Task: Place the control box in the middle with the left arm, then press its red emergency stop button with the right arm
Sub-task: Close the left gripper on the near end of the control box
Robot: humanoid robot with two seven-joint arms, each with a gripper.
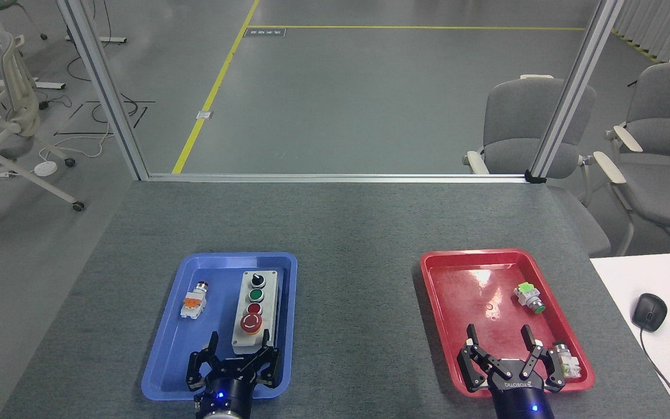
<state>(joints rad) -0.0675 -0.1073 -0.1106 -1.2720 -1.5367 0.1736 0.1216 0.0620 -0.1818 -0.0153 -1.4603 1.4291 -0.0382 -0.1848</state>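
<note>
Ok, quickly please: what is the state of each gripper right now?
Left gripper: open, holding nothing, jaws at the near end of the control box.
Right gripper: open, empty.

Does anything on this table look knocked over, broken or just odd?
Nothing looks spilled or broken. The light-grey control box sits upright in the blue plastic tray, beside a small white-and-orange switch lying on its side. Two more loose switches, a green-capped one and a white one, lie tipped in the red plastic tray.
</note>
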